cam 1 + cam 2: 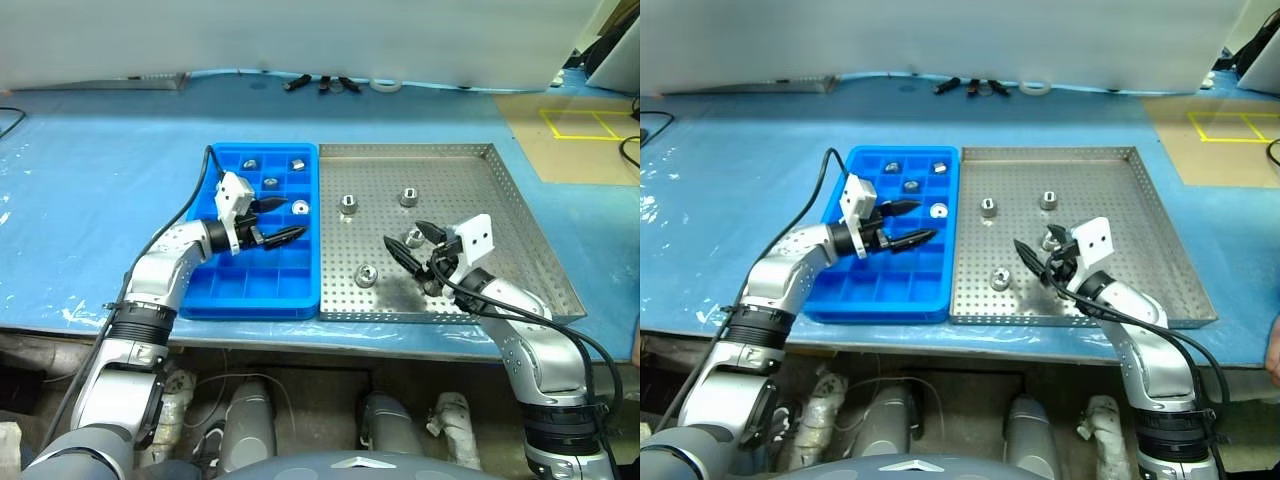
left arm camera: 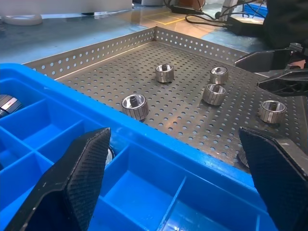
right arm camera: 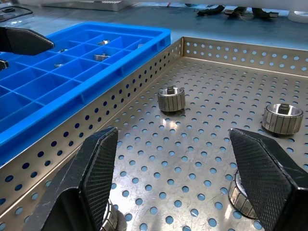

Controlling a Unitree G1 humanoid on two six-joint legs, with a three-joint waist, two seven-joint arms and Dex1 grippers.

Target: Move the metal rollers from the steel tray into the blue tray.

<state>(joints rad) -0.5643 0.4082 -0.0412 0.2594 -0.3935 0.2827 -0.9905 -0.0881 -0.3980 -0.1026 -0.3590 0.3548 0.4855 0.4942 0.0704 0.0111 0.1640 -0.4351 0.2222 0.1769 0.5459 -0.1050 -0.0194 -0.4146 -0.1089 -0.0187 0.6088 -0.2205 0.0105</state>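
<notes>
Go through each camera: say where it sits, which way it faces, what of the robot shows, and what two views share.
Head stereo pair: on the head, facing forward and down at the blue tray and steel tray; both arms show.
Left wrist: over the blue tray, facing the steel tray's metal rollers; open left gripper.
Right wrist: over the steel tray, facing the blue tray; open right gripper.
Shared: both wrist views show both trays.

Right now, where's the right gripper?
In the left eye view, the right gripper hovers open over the steel tray, near its front, beside a metal roller.
</notes>
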